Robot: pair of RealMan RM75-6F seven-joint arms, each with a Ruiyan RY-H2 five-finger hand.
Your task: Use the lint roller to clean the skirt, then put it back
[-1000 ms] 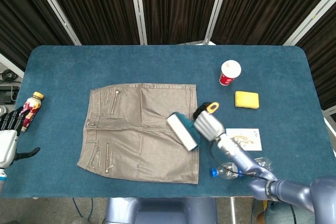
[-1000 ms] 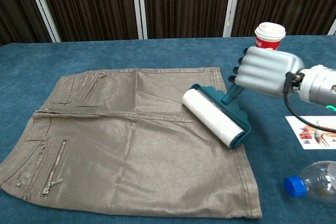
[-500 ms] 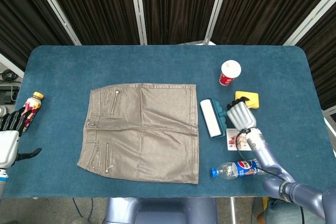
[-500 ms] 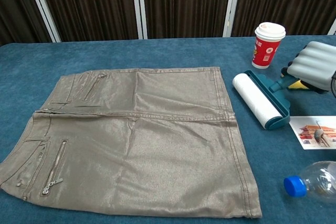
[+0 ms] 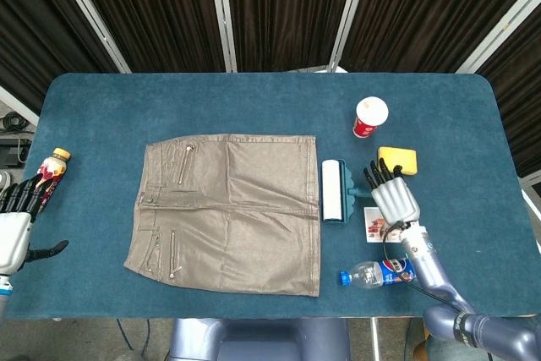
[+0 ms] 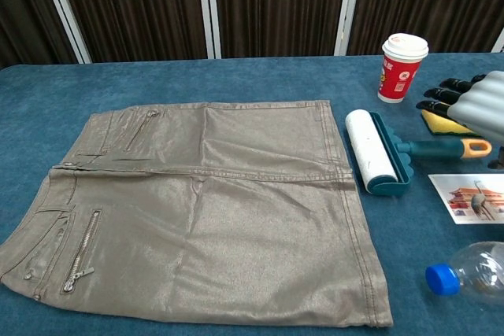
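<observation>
On the bench, right of the skirt:
lint roller: now lying flat just beside the hem, no more on the fabric as a second ago
right hand: has let go; fingers spread, holding nothing, above the handle
left hand: idle at the left edge (fingers apart, empty)
task: rolling and put-back look finished, only the retreat remains

A blue-felted bench fills the space; behind it hang dark pleated curtains divided by pale metal posts, evenly lit from above.
</observation>
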